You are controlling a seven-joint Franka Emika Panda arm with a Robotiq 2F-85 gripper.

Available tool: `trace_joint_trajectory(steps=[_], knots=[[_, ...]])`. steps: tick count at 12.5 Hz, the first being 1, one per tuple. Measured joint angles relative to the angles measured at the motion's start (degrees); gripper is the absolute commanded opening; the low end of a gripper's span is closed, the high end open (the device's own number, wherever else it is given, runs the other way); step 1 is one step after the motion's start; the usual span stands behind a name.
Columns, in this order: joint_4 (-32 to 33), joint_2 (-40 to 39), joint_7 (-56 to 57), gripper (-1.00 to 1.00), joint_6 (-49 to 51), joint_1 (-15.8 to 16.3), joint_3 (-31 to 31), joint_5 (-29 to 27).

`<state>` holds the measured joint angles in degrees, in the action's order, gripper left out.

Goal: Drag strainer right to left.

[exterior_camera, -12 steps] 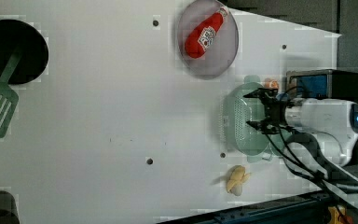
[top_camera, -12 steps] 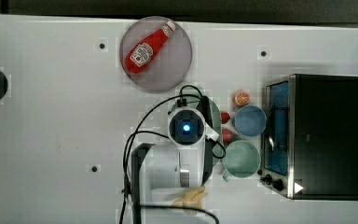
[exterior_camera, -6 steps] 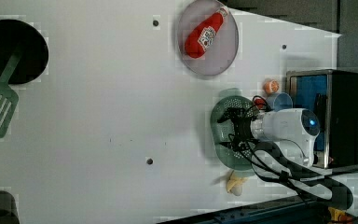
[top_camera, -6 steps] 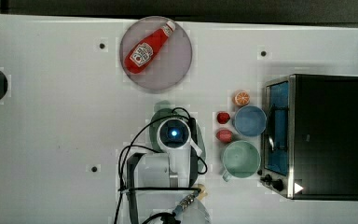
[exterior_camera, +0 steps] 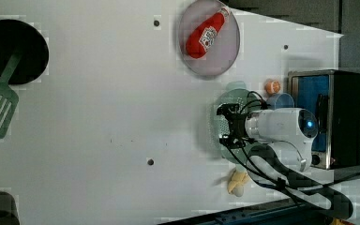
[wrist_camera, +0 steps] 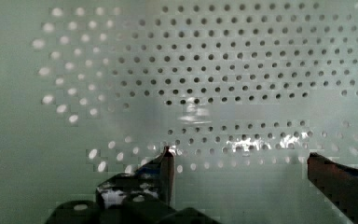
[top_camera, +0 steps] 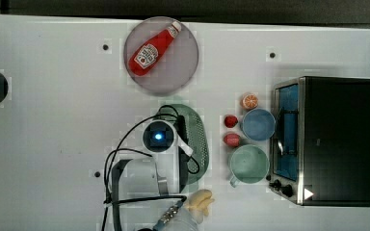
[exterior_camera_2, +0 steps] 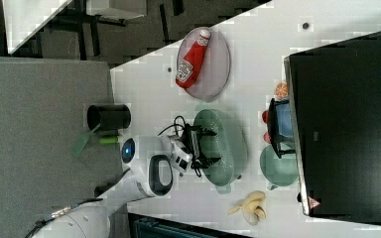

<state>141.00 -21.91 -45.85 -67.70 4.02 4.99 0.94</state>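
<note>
Wrist view looks straight into the perforated bowl of the pale mint-green strainer (wrist_camera: 205, 74), with the gripper (wrist_camera: 242, 163) spread wide, one dark finger (wrist_camera: 161, 170) and its partner well apart and nothing between them; whether the tips touch the plastic cannot be told. Top view has the strainer (top_camera: 198, 137) partly under the white arm, lying on the white table (top_camera: 53, 144) just below the grey plate (top_camera: 183, 72) that carries the red ketchup bottle (top_camera: 151, 48). On the top view's right of the strainer sit two small red fruits, then a blue cup (top_camera: 258, 124) and a mint-green mug (top_camera: 249, 164) just beside the dark toaster oven (top_camera: 335, 139). A banana (top_camera: 200, 199) lies below the strainer near the table edge. Left view shows the gripper (exterior_camera: 228, 125) over the strainer (exterior_camera: 227, 98), open.
</note>
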Motion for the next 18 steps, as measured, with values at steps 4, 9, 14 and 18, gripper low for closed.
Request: trace_joint_trajectory(steps=[4, 9, 14, 18], knots=[[-0.34, 0.74, -1.62, 1.0, 0.17, 2.72, 1.34, -8.06], [-3.8, -0.6, -1.96, 1.0, 2.63, 8.58, 1.32, -11.75], [-6.83, -2.46, -3.3, 1.0, 4.59, 12.74, 2.04, -19.85], [-11.97, -3.92, -9.9, 1.0, 5.04, 18.11, 0.87, -19.85]])
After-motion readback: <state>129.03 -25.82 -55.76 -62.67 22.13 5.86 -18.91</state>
